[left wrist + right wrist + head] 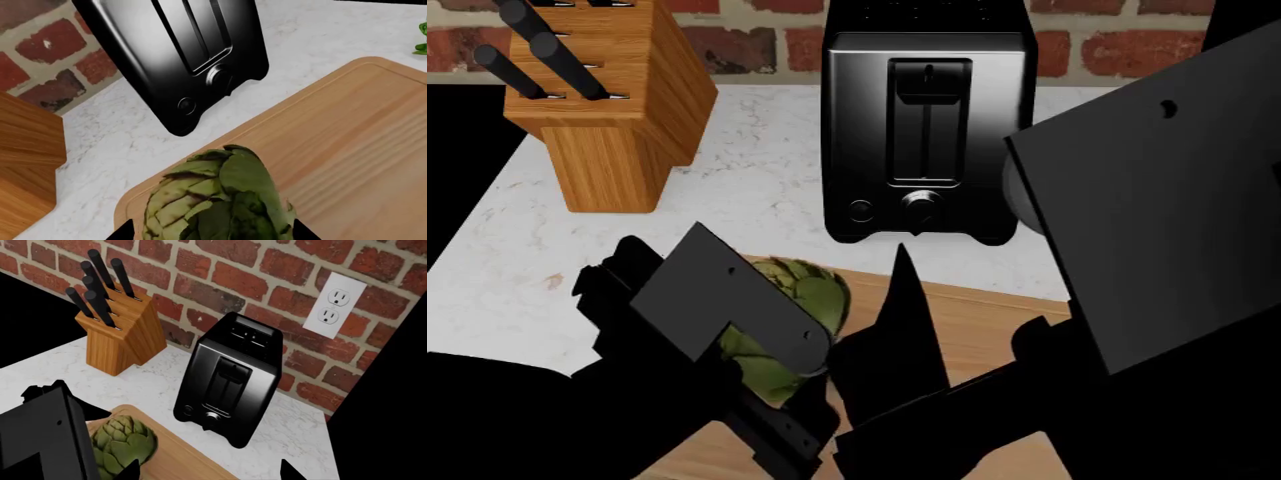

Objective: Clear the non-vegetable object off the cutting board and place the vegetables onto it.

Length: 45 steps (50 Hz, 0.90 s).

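Step in hand: round green scaly artichoke [220,200] over the light-wood cutting board [347,150], near its corner by the black toaster [928,130]. Your left gripper [213,235] grasps it. Next: lower, release. Right gripper: empty.

— Any writing to read on the toaster [928,140]?
— None. Plain black front, a lever slot and two knobs without marks or numbers.
— On the knife block [123,337] or the cutting board [347,150]?
— Nothing either; bare wood grain only.
— The wall outlet [333,305]?
— Blank white plate, no label to make out.
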Tool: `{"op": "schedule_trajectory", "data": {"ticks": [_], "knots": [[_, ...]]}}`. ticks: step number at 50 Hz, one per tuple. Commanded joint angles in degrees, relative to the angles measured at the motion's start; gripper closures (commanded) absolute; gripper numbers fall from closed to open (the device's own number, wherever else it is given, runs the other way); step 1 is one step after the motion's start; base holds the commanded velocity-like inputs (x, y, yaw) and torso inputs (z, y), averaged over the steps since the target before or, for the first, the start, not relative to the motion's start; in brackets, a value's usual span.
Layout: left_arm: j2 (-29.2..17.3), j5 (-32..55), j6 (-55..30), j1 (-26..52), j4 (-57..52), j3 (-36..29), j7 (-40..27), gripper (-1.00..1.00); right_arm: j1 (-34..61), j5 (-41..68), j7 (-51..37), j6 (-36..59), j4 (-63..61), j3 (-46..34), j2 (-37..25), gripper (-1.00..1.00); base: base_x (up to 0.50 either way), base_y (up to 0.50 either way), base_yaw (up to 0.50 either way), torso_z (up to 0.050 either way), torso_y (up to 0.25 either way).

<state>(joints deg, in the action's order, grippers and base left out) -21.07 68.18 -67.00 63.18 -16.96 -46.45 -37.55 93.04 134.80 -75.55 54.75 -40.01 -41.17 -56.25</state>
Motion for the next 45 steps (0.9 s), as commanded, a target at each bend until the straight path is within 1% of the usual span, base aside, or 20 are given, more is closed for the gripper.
{"op": "schedule_trajectory", "data": {"ticks": [1,10,14,17,21,37,45], "knots": [[0.3,-0.9,0.5,1.4,1.7,0.4,-0.2,-1.0,0.4,0.3,-0.1,-0.1,0.0,-0.1,-0.4,-1.0,0.0,0.0,0.0,0.0,0.0],[-0.8,3.1,-1.1,2.7,-0.7,2.7,-1.9,-1.0,0.1,0.0,0.2,-0.4,-0.3,-0.2,-0.6,-1.0,0.0,0.0,0.0,0.0,0.0],[-1.6,7.8,-2.7,3.3,-1.3,5.1,-3.5,-1.0,0.1,-0.1,0.2,-0.5,-0.4,-0.3,-0.6,-1.0,0.0,0.0,0.0,0.0,0.0],[-2.1,13.9,-4.2,3.8,-1.9,7.4,-6.0,-1.0,0.4,0.1,0.0,-0.4,-0.4,-0.5,-0.5,-1.0,0.0,0.0,0.0,0.0,0.0],[-2.4,18.3,-4.7,5.4,-2.3,9.4,-8.1,-1.0,0.6,0.2,-0.1,-0.4,-0.4,-0.7,-0.4,-1.0,0.0,0.0,0.0,0.0,0.0],[-3.9,28.5,-3.8,9.1,-2.7,13.6,-13.2,-1.0,1.4,0.6,-0.2,-0.5,-0.3,-1.1,-0.3,-1.0,0.0,0.0,0.0,0.0,0.0],[-5.0,30.7,-2.9,10.9,-1.5,15.2,-13.6,-1.0,2.0,0.8,-0.3,-0.3,0.1,-1.6,0.1,-1.0,0.0,0.0,0.0,0.0,0.0]]}}
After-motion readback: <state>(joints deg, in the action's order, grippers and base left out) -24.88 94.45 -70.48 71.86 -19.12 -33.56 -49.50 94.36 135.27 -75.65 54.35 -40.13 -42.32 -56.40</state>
